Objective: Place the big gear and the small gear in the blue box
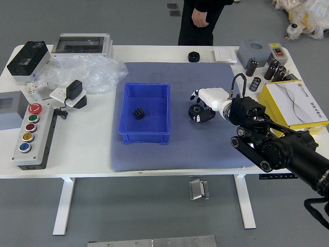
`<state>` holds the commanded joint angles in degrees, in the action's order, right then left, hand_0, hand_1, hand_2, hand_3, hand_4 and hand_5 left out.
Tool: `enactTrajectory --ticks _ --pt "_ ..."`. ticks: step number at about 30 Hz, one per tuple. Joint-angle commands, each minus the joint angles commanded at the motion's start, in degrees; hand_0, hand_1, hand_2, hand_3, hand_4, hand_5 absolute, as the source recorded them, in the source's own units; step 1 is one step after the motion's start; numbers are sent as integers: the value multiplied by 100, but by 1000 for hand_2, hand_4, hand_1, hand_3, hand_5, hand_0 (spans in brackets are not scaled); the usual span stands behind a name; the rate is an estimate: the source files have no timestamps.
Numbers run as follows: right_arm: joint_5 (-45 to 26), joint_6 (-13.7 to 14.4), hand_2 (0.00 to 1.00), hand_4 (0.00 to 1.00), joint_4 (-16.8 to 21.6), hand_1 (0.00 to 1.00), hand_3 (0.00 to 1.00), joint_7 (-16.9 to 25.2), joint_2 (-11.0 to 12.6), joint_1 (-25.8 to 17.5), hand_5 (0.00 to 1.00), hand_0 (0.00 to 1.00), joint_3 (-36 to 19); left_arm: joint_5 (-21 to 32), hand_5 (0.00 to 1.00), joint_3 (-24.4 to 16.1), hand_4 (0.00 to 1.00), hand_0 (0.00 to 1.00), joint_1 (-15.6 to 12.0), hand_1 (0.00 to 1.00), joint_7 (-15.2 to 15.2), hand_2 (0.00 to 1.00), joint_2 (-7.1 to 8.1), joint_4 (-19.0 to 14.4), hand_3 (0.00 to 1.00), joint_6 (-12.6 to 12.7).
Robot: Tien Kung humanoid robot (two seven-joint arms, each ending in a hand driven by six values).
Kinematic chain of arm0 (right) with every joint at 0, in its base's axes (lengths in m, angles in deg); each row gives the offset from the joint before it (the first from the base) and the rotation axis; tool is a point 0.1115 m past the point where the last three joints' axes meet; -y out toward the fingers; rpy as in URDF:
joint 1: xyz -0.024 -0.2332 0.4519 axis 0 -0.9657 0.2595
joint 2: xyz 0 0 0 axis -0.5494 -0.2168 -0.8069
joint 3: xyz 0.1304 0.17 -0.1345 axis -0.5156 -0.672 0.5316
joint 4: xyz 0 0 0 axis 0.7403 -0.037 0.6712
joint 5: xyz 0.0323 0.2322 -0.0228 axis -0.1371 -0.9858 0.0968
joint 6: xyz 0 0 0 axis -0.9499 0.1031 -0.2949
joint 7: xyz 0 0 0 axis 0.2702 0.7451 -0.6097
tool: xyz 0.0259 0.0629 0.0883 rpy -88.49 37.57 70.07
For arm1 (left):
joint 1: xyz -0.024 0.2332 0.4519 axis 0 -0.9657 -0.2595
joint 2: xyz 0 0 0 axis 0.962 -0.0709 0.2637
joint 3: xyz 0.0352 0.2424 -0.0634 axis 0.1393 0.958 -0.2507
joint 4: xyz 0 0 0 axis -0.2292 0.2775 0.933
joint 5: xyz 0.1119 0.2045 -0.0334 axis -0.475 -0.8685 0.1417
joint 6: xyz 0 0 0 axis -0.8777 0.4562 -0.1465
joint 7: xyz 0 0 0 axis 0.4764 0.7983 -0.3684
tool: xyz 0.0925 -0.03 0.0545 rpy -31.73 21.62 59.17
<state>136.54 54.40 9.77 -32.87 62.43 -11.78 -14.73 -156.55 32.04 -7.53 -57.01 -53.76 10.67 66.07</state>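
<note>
The blue box (145, 138) stands left of the mat's middle, with a small black gear (139, 113) lying inside it. To the right of the box a larger black gear (195, 110) rests on the mat. My right hand (198, 106), white with black fingers, reaches in from the right. Its fingers are parted around the gear's right side, one above and one over its lower right, and partly cover it. A firm hold does not show. The left arm is out of view.
A yellow-edged box (303, 103) and several dark cylinders stand at the right. A black ring (194, 56) sits at the mat's far edge. At the left are a button panel (36, 136) and plastic wrap (92, 72). Beyond the table a person stands, one hand (200, 18) hanging down.
</note>
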Motion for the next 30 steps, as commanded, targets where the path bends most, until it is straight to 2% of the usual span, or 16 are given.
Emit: enactTrajectory --ticks 19,20,30 --pt "-26 78 708 778 -275 573 800 56 -110 66 290 618 100 3 308 7 663 848 11 815 0 793 -16 0 821 4" --pt "-32 95 688 766 -286 575 770 56 -115 66 287 613 109 2 308 7 662 848 13 815 0 794 -18 0 821 4" --pt "-59 177 674 762 -350 571 748 55 -143 63 295 609 200 7 308 14 662 848 15 815 2 794 -23 0 821 7"
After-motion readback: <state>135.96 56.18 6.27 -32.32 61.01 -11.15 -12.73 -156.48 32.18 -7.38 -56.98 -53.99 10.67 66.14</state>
